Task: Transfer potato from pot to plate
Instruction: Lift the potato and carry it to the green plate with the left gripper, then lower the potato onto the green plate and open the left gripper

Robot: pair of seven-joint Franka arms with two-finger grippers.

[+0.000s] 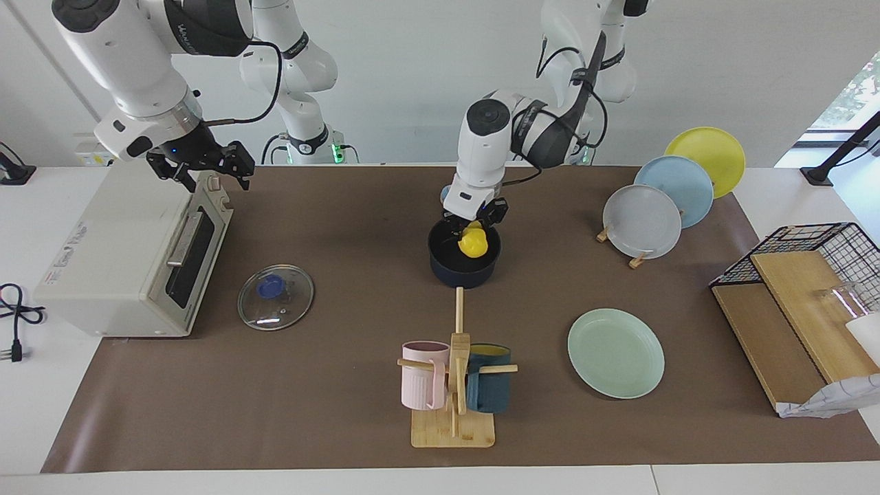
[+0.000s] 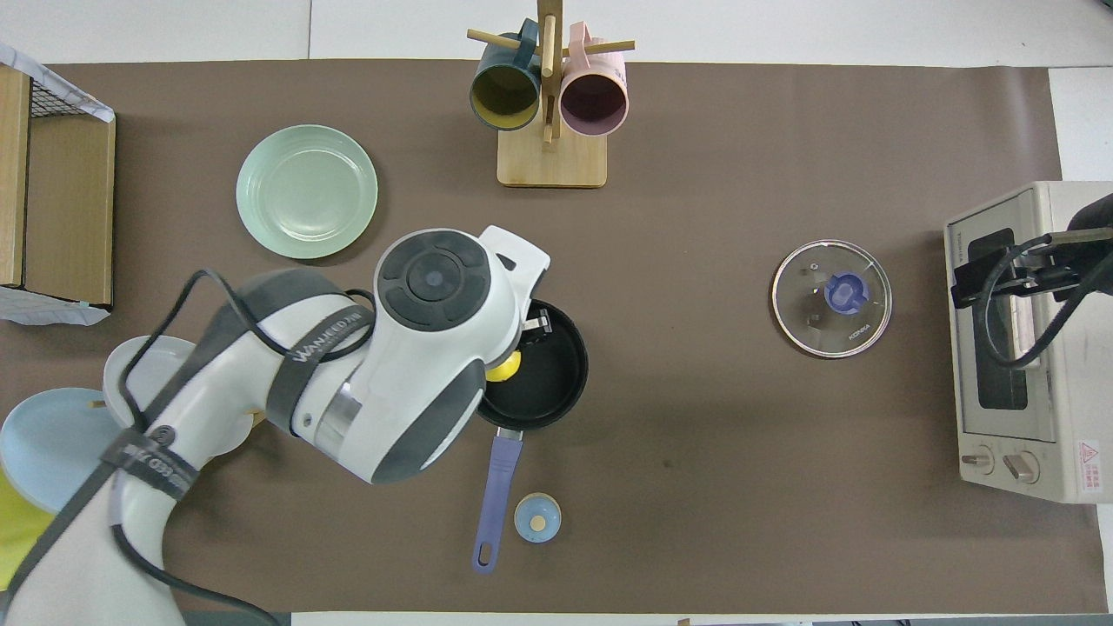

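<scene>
The left gripper [image 1: 473,230] pinches the small yellow potato [image 1: 474,243] over the navy-blue saucepan [image 1: 464,265] at mid-bench, apparently just lifted clear; the right gripper [image 1: 203,167], fingers spread, waits above the cream toaster oven [image 1: 130,258].

1. Both arms wear glossy white shells with dark grey bands at the joints.
2. The left arm [image 2: 391,365] has a round dark grey cap with a raised ring pattern on its joint end, and grey bands lettered in white.
3. Black cables loop along the left arm's links.
4. The right arm [image 1: 130,62] ends in a silver ring, then a black wrist block with a small blue light.
</scene>
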